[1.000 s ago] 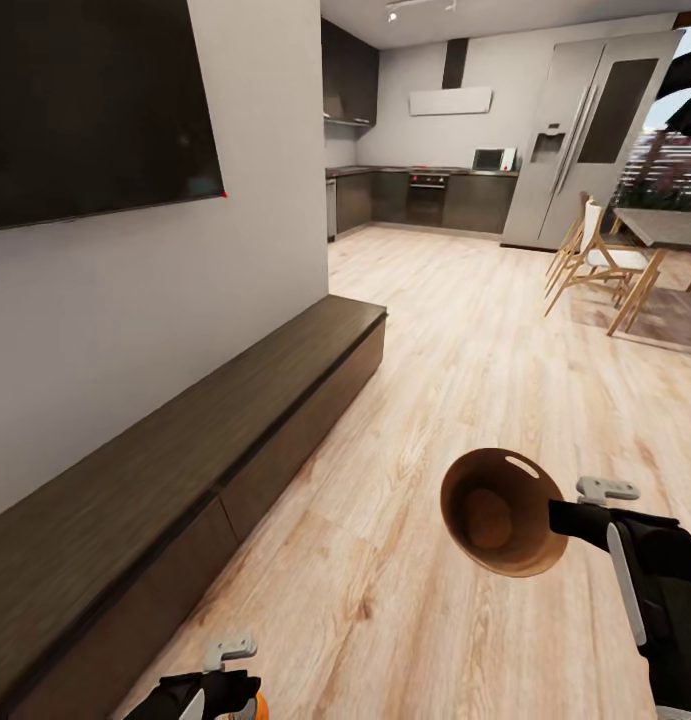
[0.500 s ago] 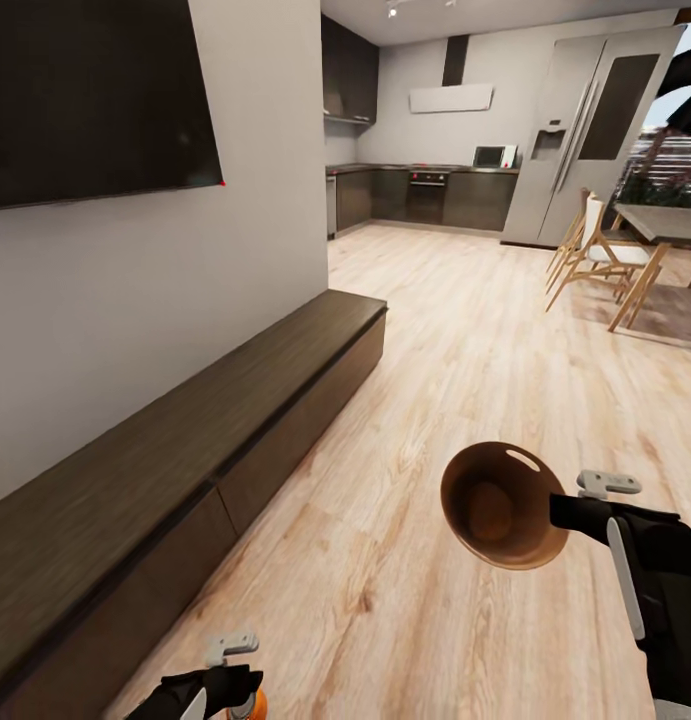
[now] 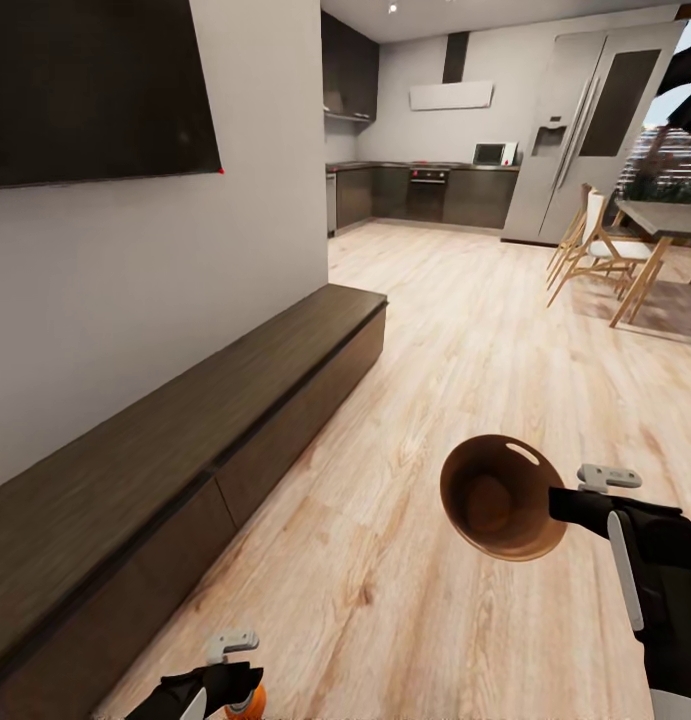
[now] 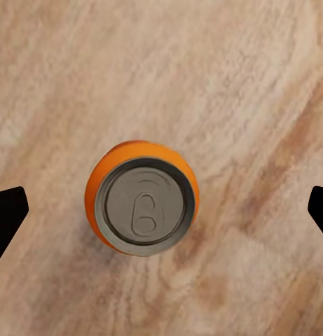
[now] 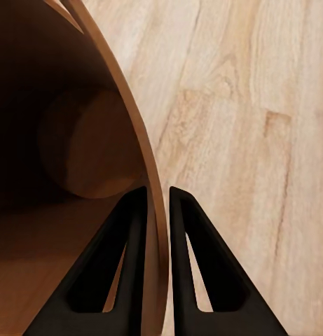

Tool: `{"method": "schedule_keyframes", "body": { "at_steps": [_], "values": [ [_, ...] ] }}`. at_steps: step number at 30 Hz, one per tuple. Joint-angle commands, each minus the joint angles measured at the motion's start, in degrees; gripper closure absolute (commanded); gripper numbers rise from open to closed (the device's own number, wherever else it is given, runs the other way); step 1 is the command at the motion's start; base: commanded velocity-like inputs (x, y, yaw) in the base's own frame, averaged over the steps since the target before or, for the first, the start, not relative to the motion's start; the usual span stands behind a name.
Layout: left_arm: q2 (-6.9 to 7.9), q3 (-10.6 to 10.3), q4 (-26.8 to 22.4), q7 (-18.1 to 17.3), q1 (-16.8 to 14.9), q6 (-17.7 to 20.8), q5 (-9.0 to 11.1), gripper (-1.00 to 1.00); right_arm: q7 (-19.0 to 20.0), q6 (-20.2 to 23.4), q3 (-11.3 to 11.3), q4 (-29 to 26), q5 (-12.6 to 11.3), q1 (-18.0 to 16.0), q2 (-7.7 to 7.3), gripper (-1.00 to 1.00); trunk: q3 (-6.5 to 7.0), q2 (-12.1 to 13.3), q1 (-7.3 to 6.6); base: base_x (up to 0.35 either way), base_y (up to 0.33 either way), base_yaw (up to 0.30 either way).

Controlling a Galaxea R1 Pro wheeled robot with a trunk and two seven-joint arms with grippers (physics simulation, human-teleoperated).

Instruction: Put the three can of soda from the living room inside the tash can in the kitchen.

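One orange can of soda [image 4: 143,206] stands upright on the wood floor, silver top toward the left wrist camera. My left gripper [image 4: 161,210] hangs over it, open, its black fingertips [image 4: 7,213] wide on both sides and not touching it. The head view catches the can [image 3: 247,706] under that gripper [image 3: 230,690] at the bottom edge. My right gripper [image 5: 156,199] is shut on the thin wall of the copper-brown tash can [image 5: 70,154]. It holds the bin [image 3: 500,510] tilted above the floor, mouth toward the head camera. The kitchen [image 3: 425,190] lies far ahead.
A long low dark wood bench [image 3: 185,440] runs along the left wall under a black TV [image 3: 95,90]. Open wood floor [image 3: 455,330] leads to the kitchen's dark cabinets and tall silver fridge [image 3: 585,130]. A dining table with wooden chairs [image 3: 605,250] stands at the right.
The whole picture has shifted a little, so the camera has moved. A bit more of the orange can shows under the left gripper. The right gripper still grips the bin.
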Motion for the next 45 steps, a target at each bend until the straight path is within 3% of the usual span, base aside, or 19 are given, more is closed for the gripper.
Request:
{"method": "schedule_keyframes", "body": {
  "at_steps": [1,15,21,38,45],
  "values": [
    [0.03,0.0,0.0,0.0,0.0,-0.1,0.0,-1.0,0.2,0.0,0.0,0.0,-0.9,-0.1,0.0,1.0,-0.18,-0.4,0.22,0.0,0.0,0.0],
    [-0.01,0.0,0.0,0.1,0.0,-0.4,0.0,-1.0,0.2,0.0,-0.1,0.0,-0.9,-0.1,0.0,1.0,-2.69,-6.0,3.29,0.0,0.0,0.0],
    [-0.18,0.0,-0.1,0.1,0.0,-1.1,0.0,-1.0,0.2,0.0,-0.1,0.0,-0.9,0.0,-0.05,1.0,-2.91,-6.0,3.32,0.0,0.0,0.0],
    [-0.27,0.0,-0.2,0.1,0.0,-2.9,0.0,-1.0,0.2,0.0,0.0,0.0,-0.9,0.0,-0.08,1.0,-5.79,-6.2,3.65,0.0,0.0,0.0],
    [-0.34,0.0,-0.6,0.1,0.0,-2.9,0.0,-1.0,0.2,0.0,0.0,0.0,-0.9,0.0,-0.07,1.0,-5.79,-6.2,3.65,0.0,0.0,0.0]
  ]
}}
